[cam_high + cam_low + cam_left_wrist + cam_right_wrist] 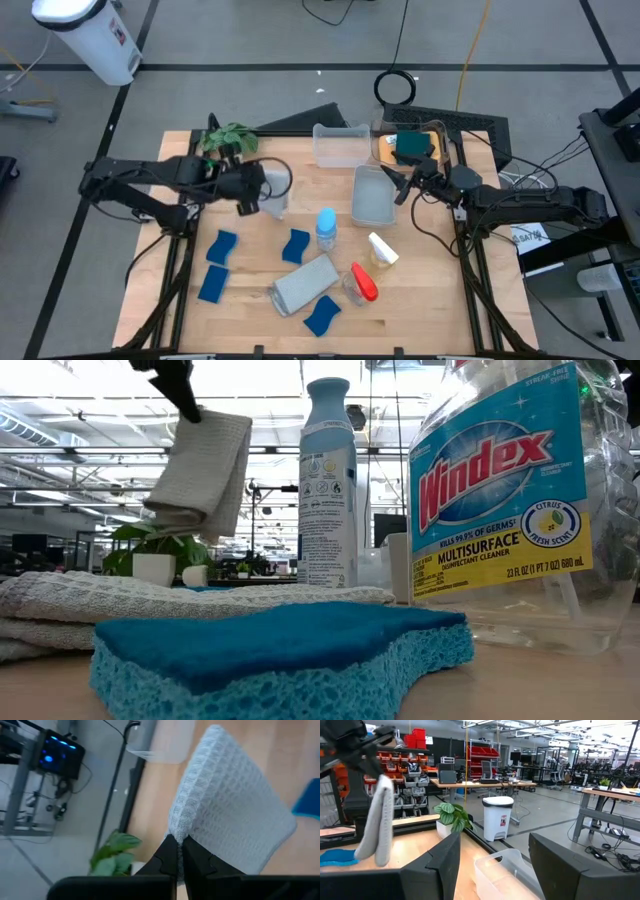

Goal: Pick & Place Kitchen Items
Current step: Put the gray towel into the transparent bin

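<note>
My left gripper point(252, 192) is shut on a folded light grey cloth point(277, 190), raised over the table's far left part, near the potted plant point(228, 140). The cloth also shows in the low view point(200, 470) and the right wrist view point(377, 820). A second grey cloth point(305, 285) lies flat at the near middle, among several blue sponges point(222, 245). Bottles with blue point(326, 228), white point(382, 250) and red point(362, 283) tops sit mid-table. My right gripper point(398, 185) waits open over a clear bin point(372, 195). My left gripper pinches the folded cloth's upper edge point(181, 827) between its two fingertips point(167, 852), several layers together. The fingers slant downward from the table's left. The cloth hangs below them point(195, 490), lifted clear of the table.
A second clear bin point(340, 145) stands at the far middle. Orange and teal cloths point(412, 147) lie at the far right. The plant is just beyond my left gripper. Bare wood shows along the table's left edge and at its near right corner.
</note>
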Robot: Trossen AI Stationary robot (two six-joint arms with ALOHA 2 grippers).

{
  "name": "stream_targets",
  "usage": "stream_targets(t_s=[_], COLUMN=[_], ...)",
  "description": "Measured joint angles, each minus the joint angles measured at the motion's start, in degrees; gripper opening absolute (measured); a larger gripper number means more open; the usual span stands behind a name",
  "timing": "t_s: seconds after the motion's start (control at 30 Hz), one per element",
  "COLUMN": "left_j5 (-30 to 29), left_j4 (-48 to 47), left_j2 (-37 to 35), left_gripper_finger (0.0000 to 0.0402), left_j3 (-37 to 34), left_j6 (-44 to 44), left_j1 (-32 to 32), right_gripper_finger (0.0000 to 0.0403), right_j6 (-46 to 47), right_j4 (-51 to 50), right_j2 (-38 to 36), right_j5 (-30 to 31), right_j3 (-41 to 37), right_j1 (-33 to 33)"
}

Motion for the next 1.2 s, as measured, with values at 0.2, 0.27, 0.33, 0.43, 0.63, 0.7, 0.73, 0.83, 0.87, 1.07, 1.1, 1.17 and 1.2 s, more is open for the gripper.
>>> stream_targets(t_s=[0.2, 0.27, 0.33, 0.43, 0.63, 0.7, 0.73, 0.83, 0.87, 1.07, 1.1, 1.17, 1.2], left_j5=[3.03, 4.45, 5.1, 5.4, 6.52, 6.6, 6.64, 7.68, 7.75, 7.63, 7.66, 7.67, 7.61], left_j4=[7.91, 10.07, 11.49, 12.99, 14.92, 16.38, 16.92, 17.02, 17.78, 17.8, 17.62, 17.74, 17.96], left_j2=[0.05, 0.07, 0.14, 0.91, 2.28, 2.96, 3.07, 3.51, 3.82, 4.89, 5.04, 5.23, 5.36], left_gripper_finger=[0.0006, 0.0006, 0.0006, 0.0006, 0.0005, 0.0005, 0.0005, 0.0005, 0.0005, 0.0005, 0.0006, 0.0006, 0.0006], left_j3=[0.0, 0.0, 0.0, 0.04, 0.02, 0.03, 0.09, 0.02, 0.07, 0.09, 0.06, 0.02, 0.04], left_j6=[11.87, 14.78, 17.37, 19.98, 23.72, 24.34, 24.6, 25.79, 26.06, 26.56, 26.62, 26.87, 27.08], left_j1=[7.37, 9.42, 10.99, 12.7, 14.84, 15.01, 15.03, 15.01, 14.98, 14.92, 14.95, 14.94, 14.94], right_gripper_finger=[0.0203, 0.0203, 0.0203, 0.0202, 0.0199, 0.0199, 0.0199, 0.0199, 0.0199, 0.0199, 0.0199, 0.0199, 0.0199], right_j6=[-0.01, -0.11, -0.11, -0.02, -1.92, -2.86, -3.09, -3.32, -3.36, -3.35, -3.35, -3.37, -3.38], right_j4=[-9.63, -16.36, -22.04, -29.63, -44.98, -47.79, -49.4, -52.87, -53.94, -55.25, -55.1, -54.34, -53.77], right_j2=[0.52, 1.66, 3.97, 8.88, 24.08, 29.55, 32.04, 39.53, 41.71, 52.2, 53.21, 55.32, 56.23], right_j5=[-0.33, -0.43, -2.19, -7.99, -16.35, -18.82, -19.92, -23.9, -25.49, -30.35, -30.76, -31.86, -31.88], right_j3=[6.69, 12.19, 18.46, 28.89, 51.46, 57.87, 60.81, 68.89, 71.06, 78.62, 78.97, 78.99, 79.01], right_j1=[-2.51, -4.1, -5.91, -8.32, -9.56, -9.56, -9.56, -9.53, -9.53, -9.1, -8.96, -8.58, -8.4])
